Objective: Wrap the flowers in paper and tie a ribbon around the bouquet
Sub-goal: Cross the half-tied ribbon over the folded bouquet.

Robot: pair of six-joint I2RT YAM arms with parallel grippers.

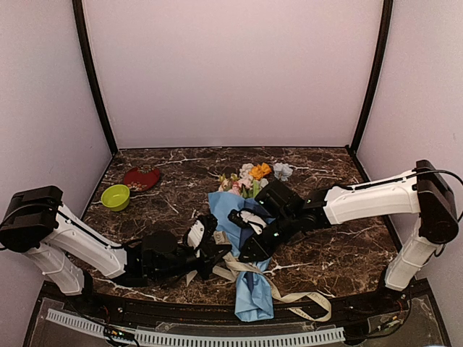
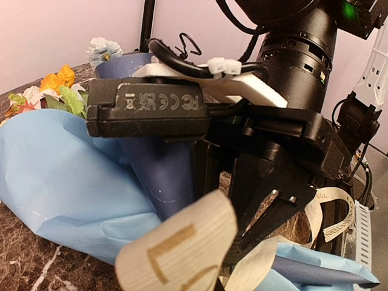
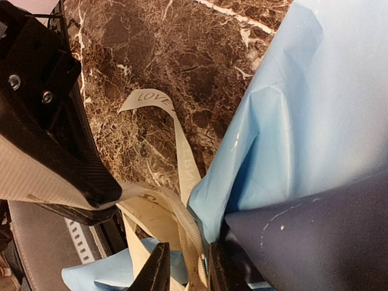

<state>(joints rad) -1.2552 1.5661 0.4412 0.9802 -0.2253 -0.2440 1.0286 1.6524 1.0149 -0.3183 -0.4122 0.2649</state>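
The bouquet lies across the table's middle: the flowers [image 1: 253, 173] poke out of the far end of the light-blue and navy paper [image 1: 249, 296] cone. The cream ribbon [image 1: 307, 300] crosses over the cone's narrow part and trails to the front right. My left gripper [image 1: 219, 251] is shut on one ribbon end [image 2: 182, 248], which stands up close to its camera and hides its fingertips. My right gripper [image 3: 189, 273] sits against the cone; its jaws stand a little apart with ribbon strands [image 3: 197, 254] loose between them. The left gripper [image 3: 100, 203] shows there too, with ribbon clamped under it.
A green bowl [image 1: 116, 196] and a dark red plate [image 1: 141, 178] stand at the back left. The right arm's wrist [image 2: 291, 60] fills the space right in front of the left camera. A white ridged strip [image 1: 195, 336] runs along the near edge.
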